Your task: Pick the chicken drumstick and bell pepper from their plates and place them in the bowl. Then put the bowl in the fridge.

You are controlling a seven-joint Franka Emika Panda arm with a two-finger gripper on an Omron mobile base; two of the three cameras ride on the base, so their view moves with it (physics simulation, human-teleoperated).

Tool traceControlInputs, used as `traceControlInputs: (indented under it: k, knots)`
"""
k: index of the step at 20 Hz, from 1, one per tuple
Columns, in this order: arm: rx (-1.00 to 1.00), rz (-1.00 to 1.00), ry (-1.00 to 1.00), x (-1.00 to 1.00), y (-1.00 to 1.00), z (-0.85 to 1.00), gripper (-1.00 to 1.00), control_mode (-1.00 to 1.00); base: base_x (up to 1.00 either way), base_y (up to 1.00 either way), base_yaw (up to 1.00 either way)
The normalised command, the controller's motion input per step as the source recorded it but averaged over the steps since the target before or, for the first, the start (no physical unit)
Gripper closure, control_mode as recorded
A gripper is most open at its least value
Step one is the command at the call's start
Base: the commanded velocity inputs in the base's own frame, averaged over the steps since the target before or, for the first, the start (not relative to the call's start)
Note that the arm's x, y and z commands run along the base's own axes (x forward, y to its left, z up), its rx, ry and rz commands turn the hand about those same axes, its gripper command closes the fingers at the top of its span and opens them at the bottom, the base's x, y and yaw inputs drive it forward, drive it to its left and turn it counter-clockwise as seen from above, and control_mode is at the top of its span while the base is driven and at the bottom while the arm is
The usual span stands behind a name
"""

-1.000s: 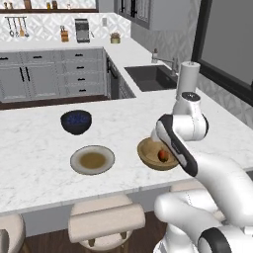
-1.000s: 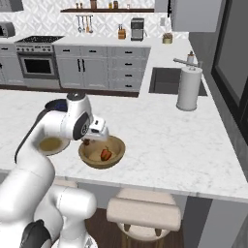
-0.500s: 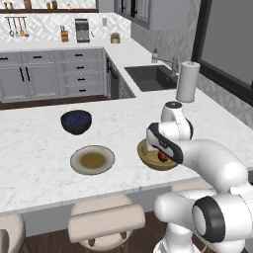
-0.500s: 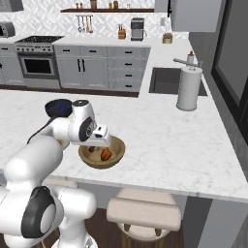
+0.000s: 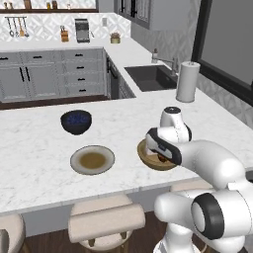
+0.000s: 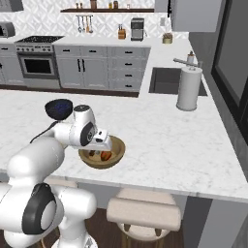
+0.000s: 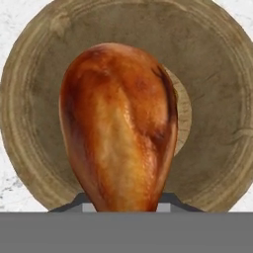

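Gripper: the two-finger gripper (image 7: 126, 200) is clenched on the thin end of the small orange-brown roasted chicken drumstick (image 7: 118, 123); in the hand view the fat end points away from the hand, straight over the bowl.
Drumstick: glossy, browned skin with darker scorch marks, plump at the far end and narrowing towards the jaws.
Bowl: the wide, light tan wooden bowl (image 7: 217, 99) lies directly beneath, round, with a grainy, ringed surface and a paler disc at the bottom; it sits on the white marbled counter (image 5: 44, 148) near the front edge.
Pepper: in the right base view something small and red-orange (image 6: 105, 155) lies inside the bowl under the hand; I take it for the bell pepper, though it is too small to be sure.
Plate: a round, shallow grey-tan plate (image 5: 92, 159) with a brown centre rests on the counter beside the bowl, apart from it, with nothing on it.
Blue bowl: a smaller dark blue glossy bowl (image 5: 76, 121) stands further back on the counter.
Task stage: by my judgement the drumstick is about to be let go into the bowl; the fridge step is not yet done.
Risk, drop: the drumstick is rounded and slick-looking, so released high or tilted it could bounce off the curved wooden wall and roll out.
Risk, bowl: it stands close to the counter's front edge above the padded stools (image 5: 104, 222); a nudge from the hand could slide it off.
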Motion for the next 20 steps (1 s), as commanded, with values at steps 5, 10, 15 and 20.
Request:
traceControlInputs:
  k: [5, 10, 15, 20]
  knots:
    - [0.0, 0.0, 0.0, 0.0, 0.0, 0.0, -1.0, -1.0, 0.0, 0.0, 0.0]
    - [0.0, 0.0, 0.0, 0.0, 0.0, 0.06, -1.0, -1.0, 0.0, 0.0, 0.0]
    - [0.0, 0.0, 0.0, -0.02, -0.05, 0.33, -1.0, -1.0, 0.0, 0.0, 0.0]
    - [0.12, -0.11, -0.01, -0.42, -0.77, 0.48, -1.0, -1.0, 0.0, 0.0, 0.0]
